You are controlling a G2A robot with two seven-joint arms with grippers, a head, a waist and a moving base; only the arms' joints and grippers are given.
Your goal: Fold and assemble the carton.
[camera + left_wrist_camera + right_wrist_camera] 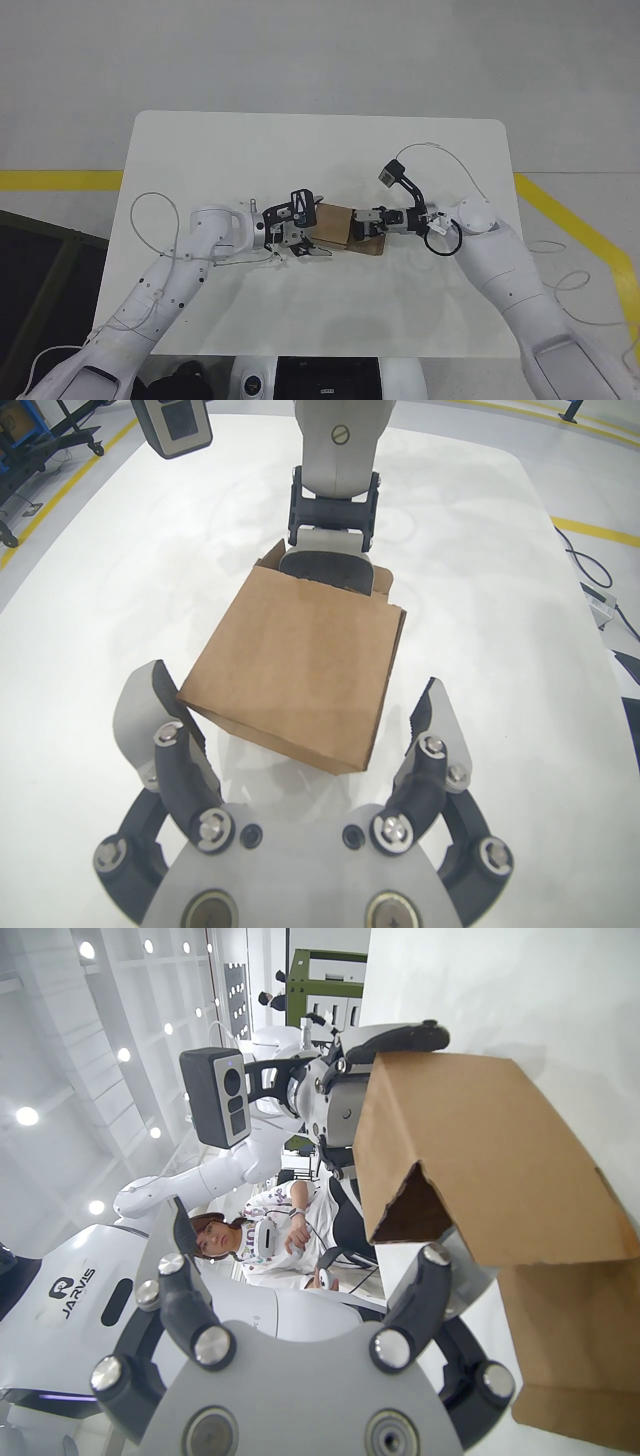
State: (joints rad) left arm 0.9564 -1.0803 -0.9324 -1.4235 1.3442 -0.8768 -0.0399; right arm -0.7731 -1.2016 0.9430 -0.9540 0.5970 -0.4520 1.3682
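Note:
A brown cardboard carton (338, 227) lies on its side in the middle of the white table (200, 150), held up as an open tube. My left gripper (296, 674) is open around its near closed end, and one pad (162, 685) touches a carton (300, 670) corner. At the opposite open end is my right gripper (307, 1223), open wide. One of its fingers (327, 572) is inside the carton (475, 1153) mouth, and the other (175, 1228) is outside. A loose flap (575, 1338) hangs from that end.
Thin white cables loop over the table at the left (140, 215) and the back right (450, 160). Yellow floor lines (60, 180) run beyond both sides of the table. Bare tabletop lies in front of and behind the carton.

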